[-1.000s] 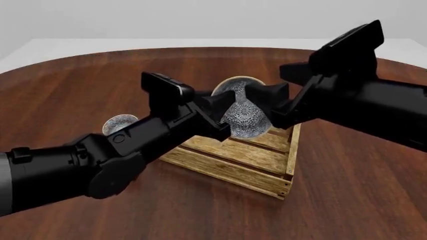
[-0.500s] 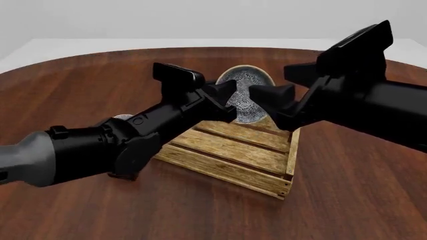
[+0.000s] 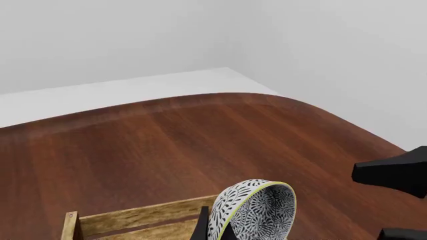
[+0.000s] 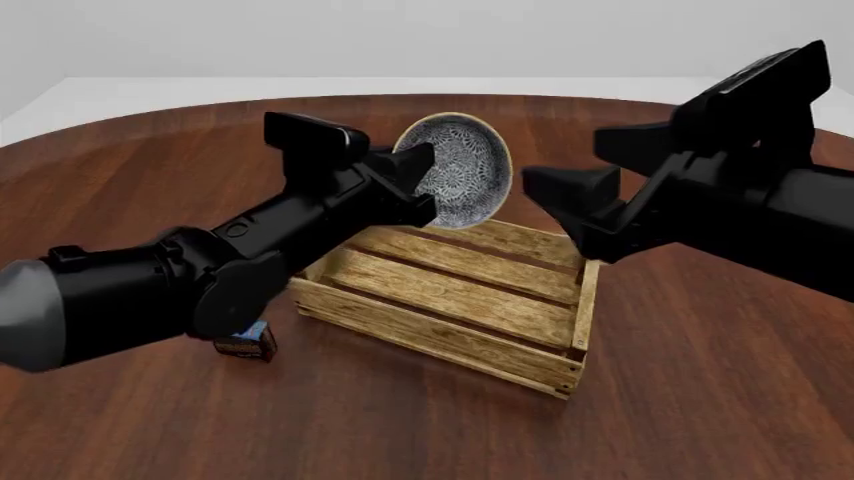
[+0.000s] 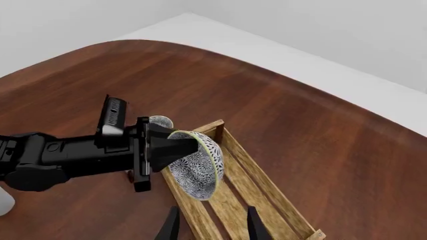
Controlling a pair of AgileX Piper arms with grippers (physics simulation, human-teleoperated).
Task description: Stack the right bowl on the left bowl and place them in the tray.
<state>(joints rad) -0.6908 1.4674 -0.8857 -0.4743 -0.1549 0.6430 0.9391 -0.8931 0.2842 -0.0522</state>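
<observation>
My left gripper [image 4: 424, 186] is shut on the rim of the right bowl [image 4: 462, 170], a white bowl with blue-grey pattern. It is held tilted on edge in the air above the far side of the tray [image 4: 441, 338], a light-wood slatted crate. The left wrist view shows the bowl [image 3: 257, 211] beside one finger [image 3: 202, 228]. My right gripper [image 4: 567, 165] hangs open and holds nothing, a short way right of the bowl. The left bowl [image 5: 160, 121] shows only in the right wrist view, on the table behind the left arm.
A small blue-and-red box [image 4: 247, 343] lies on the table just left of the tray's near-left corner, under the left arm. The round dark-wood table [image 4: 694, 400] stretches around the tray. The tray's slats [image 5: 267, 197] hold nothing.
The right gripper has let go of the bowl and drawn back to the right. The left gripper has carried the bowl up and a little left, tilting it more upright.
</observation>
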